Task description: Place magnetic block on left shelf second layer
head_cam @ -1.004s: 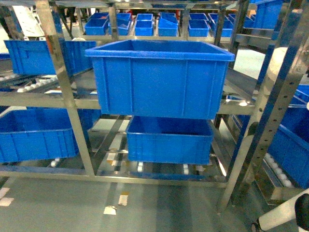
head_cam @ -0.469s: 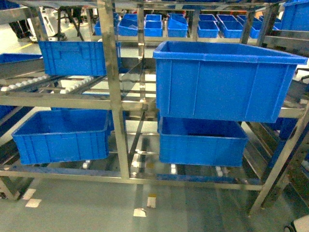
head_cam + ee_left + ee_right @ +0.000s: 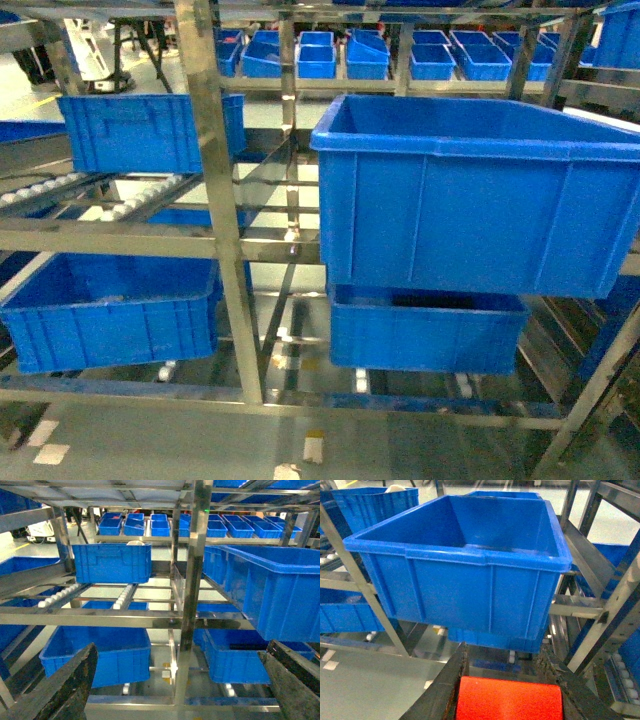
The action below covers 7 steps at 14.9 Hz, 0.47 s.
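The right gripper [image 3: 510,700] fingers hold the red magnetic block [image 3: 509,698]; left gripper [image 3: 175,690] fingers are wide. Next: lift it over the big blue crate [image 3: 465,565] and let go.

Glossy blue on the big crate [image 3: 480,195] at right, ribbed sides. Plain red on the magnetic block [image 3: 509,698], near, between dark, worn fingers [image 3: 445,690]. Shiny silver on the rack uprights [image 3: 215,200]. Pale grey-green floor [image 3: 150,440].

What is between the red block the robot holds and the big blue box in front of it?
Nothing solid. In the right wrist view the red block, held in the right end effector, sits below and before the big blue crate, with only open air and floor between.
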Tool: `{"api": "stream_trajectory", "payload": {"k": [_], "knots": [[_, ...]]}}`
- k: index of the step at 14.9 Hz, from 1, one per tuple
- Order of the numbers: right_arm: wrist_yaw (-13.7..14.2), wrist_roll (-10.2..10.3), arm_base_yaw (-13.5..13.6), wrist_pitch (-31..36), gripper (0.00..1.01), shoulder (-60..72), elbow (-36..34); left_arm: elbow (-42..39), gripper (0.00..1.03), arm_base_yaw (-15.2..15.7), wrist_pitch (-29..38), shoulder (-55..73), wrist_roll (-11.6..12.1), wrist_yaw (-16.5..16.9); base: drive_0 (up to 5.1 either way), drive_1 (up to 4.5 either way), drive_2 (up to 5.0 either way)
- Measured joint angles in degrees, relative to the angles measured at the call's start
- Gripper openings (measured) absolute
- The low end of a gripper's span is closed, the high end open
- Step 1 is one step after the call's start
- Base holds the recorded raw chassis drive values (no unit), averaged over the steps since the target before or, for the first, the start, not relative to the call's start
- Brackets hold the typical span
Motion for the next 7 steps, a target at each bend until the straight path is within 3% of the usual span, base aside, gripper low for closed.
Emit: {"api": "stream_trajectory", "payload": {"k": [7], "knots": [[0.0,0.0,0.0,-0.2,0.33,0.0,0.0,0.0,0.98,0.0,-0.1,0.0,0.0,0.0,0.0,4.34,-4.3]]}}
